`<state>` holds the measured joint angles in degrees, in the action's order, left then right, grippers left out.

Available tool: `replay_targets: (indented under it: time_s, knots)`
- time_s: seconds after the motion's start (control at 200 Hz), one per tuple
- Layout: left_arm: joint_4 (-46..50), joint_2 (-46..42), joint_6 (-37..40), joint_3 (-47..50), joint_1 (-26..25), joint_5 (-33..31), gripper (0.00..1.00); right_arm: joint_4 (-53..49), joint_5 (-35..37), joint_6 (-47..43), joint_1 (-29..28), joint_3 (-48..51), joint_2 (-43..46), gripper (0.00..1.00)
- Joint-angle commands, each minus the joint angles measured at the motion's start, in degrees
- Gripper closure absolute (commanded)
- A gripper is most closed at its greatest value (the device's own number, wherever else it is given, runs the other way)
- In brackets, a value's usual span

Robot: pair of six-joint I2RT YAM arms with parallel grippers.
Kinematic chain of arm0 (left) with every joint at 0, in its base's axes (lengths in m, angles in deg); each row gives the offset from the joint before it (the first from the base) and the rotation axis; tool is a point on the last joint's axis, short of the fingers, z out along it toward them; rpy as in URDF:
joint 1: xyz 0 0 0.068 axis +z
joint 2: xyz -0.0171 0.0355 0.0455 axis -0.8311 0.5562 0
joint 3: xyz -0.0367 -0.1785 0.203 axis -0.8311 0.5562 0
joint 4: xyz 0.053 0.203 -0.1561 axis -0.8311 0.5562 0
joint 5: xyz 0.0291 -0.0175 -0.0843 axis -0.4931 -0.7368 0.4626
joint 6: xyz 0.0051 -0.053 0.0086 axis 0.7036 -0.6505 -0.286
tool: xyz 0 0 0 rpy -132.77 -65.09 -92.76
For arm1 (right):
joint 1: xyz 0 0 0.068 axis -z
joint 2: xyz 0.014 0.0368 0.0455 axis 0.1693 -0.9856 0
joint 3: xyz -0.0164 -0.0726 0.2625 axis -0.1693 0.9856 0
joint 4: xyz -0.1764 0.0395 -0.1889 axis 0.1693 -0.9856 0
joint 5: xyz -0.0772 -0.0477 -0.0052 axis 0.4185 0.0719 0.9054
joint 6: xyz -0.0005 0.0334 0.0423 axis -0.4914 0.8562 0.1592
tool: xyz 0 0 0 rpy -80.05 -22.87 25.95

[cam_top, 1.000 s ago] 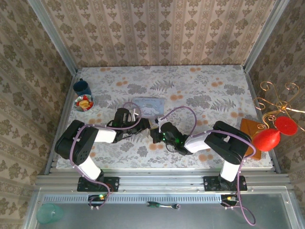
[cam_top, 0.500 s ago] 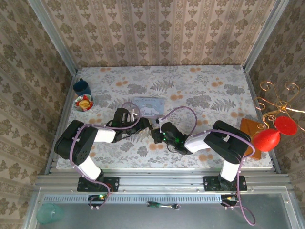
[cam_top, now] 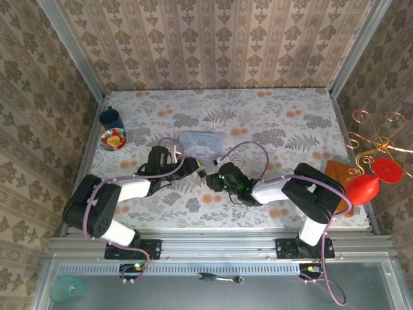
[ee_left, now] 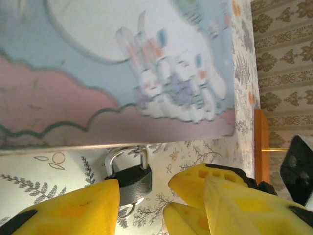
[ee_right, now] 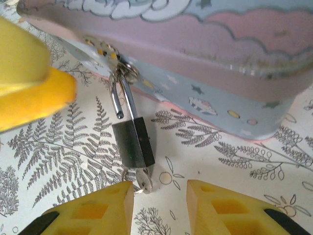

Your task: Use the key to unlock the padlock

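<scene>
With the left gripper and right gripper both part-open and holding nothing, the padlock hangs from the box, key in its base, so a stray finger may knock the key out or push the shackle shut.

Odds and ends sitting around a floral-patterned tablecloth

A dark blue ceramic mug is standing at the far left corner, with a small bowl of colourful pieces sitting just in front of it. A pastel blue-and-pink tin box printed with cartoon rabbits is lying near the middle. At the right edge a brown wooden board is lying flat, with two glossy red rounded shapes and a curly gold wire stand showing beside it. Below the table, a translucent teal plastic cup is sitting at the left and a small green-handled tool is resting on the metal rail. Beige damask wallpaper panels are enclosing three sides.
</scene>
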<state>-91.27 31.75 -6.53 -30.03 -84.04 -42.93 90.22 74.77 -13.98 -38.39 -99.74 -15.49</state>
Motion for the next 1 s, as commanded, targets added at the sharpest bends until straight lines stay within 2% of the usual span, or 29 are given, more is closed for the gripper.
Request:
replay_targets:
  time_s: [0.0, 0.09, 0.18, 0.34, 0.575, 0.69, 0.995]
  knots:
    - [12.21, -9.91, 9.92, -1.9, -3.68, -11.07, 0.5, -6.11, -1.23, -2.9, 0.42, -4.09, 2.43, 0.64]
    - [16.31, -17.5, 13.85, -1.63, -5.99, -18.39, 0.48, -8.75, -2.27, -4.0, 0.46, -6.27, 2.05, 0.63]
    - [17.44, -21.35, 13.98, -0.29, -4.0, -20.01, 0.47, -9.33, -3.51, -4.04, 0.78, -7.71, 1.17, 0.63]
    - [16.4, -20.59, 12.89, 0.8, 2.1, -15.9, 0.45, -11.99, -6.55, -2.58, 2.24, -11.61, -2.36, 0.62]
    - [9.43, -12.01, 10.23, 2.38, 13.03, -5.41, 0.42, -13.89, -13.72, -1.66, 4.11, -15.27, -7.46, 0.62]
    - [6.75, -8.18, 9.82, 2.14, 14.17, -2.65, 0.41, -15.09, -14.51, -1.66, 4.41, -15.81, -8.42, 0.62]
    - [5.51, -3.56, 10.7, 1.42, 14.17, -2.87, 0.41, -17.65, -13.75, -4.0, 4.81, -16.21, -9.15, 0.7]
